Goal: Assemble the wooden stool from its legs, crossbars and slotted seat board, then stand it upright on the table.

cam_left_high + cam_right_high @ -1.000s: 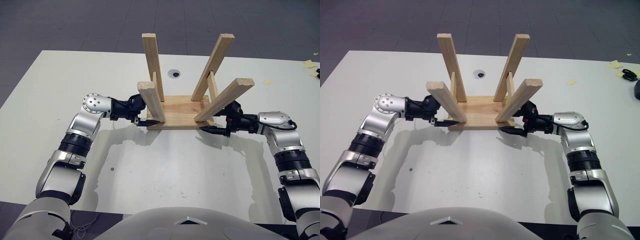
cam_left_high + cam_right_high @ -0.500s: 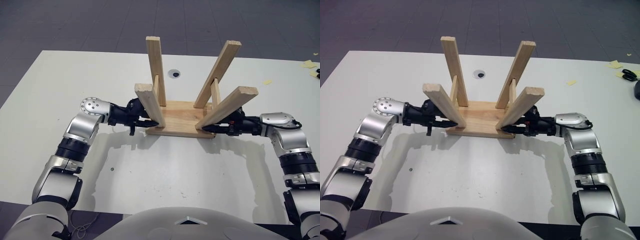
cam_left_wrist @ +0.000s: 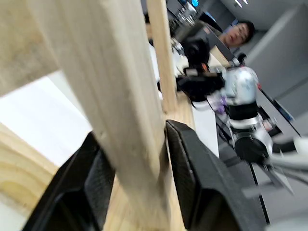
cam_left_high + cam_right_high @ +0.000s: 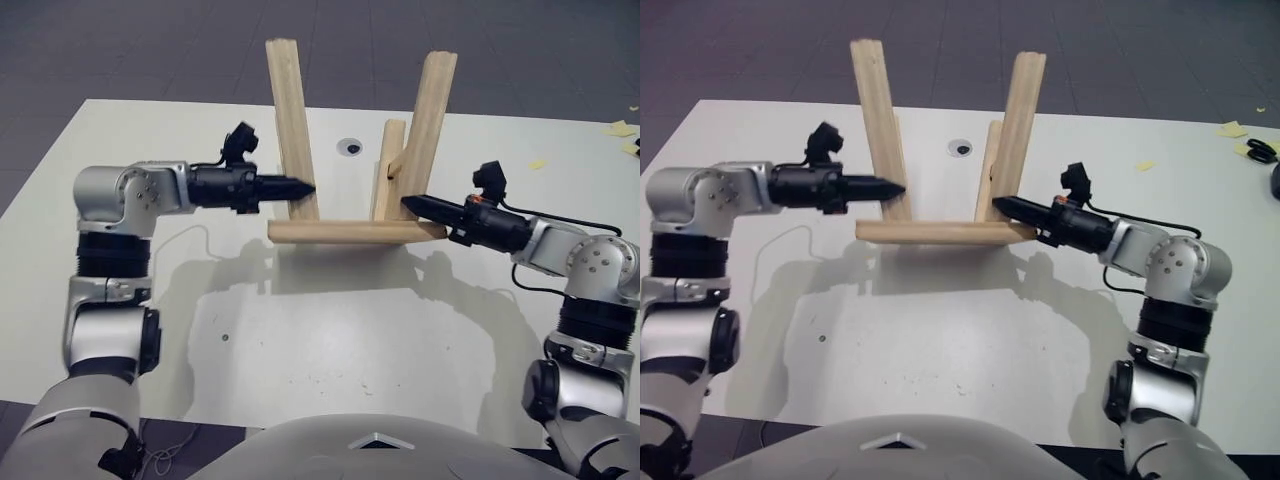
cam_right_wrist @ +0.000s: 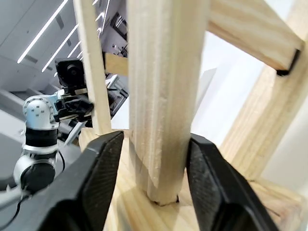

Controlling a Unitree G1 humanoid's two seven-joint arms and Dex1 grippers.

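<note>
Pale grained wooden stool (image 4: 345,232), white table (image 4: 300,345), dark grey floor (image 4: 150,40)

No readable text, labels or numbers, as far as these views show

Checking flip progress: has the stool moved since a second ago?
Yes. The stool has risen off the table and tipped: seat board now edge-on, legs swung away past the table's hole.

The pale wooden stool (image 4: 393,170) is assembled and tipped partway onto its side over the middle of the counter (image 4: 300,340), with its seat board (image 4: 345,232) seen edge-on and level and its legs (image 4: 288,120) pointing away at a slant. The left claw (image 4: 305,186) clamps one leg near the board and the right claw (image 4: 408,203) clamps another. A crossbar (image 5: 250,29) joins two legs.
</note>
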